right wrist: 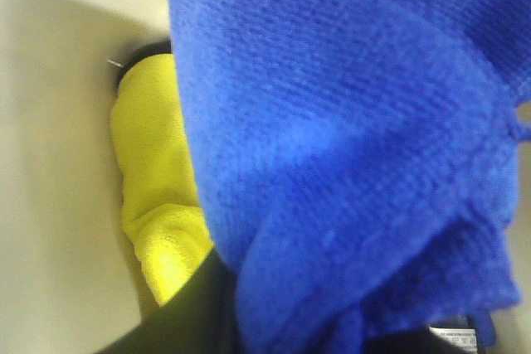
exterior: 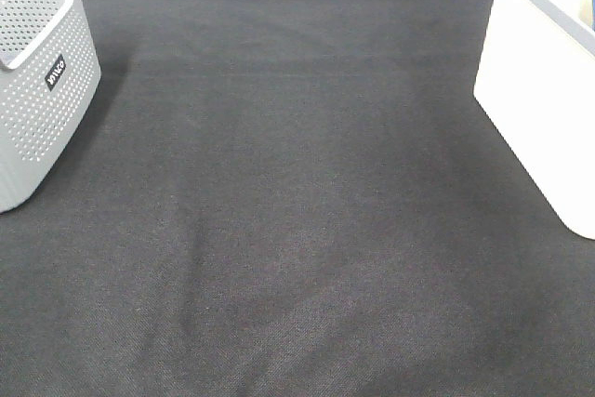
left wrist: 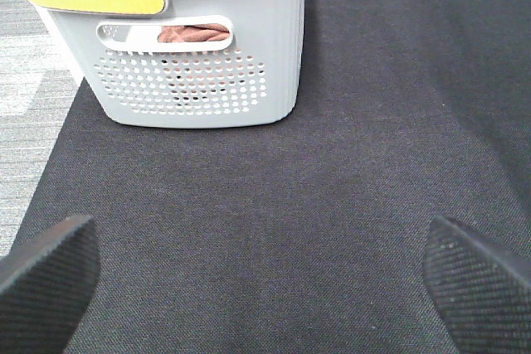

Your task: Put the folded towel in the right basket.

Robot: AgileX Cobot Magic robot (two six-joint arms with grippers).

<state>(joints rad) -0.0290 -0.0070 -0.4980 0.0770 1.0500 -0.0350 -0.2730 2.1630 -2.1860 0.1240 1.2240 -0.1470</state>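
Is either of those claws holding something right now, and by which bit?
The left gripper is open and empty. The right gripper seems to hold the blue towel, but the towel itself hides the grip.

Blue towel (right wrist: 348,138) inside white basket (exterior: 530,90)

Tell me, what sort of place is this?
Likely a staged laundry-sorting setup: black cloth covering, a grey perforated basket and a white basket at its sides, a blue towel and a yellow towel.
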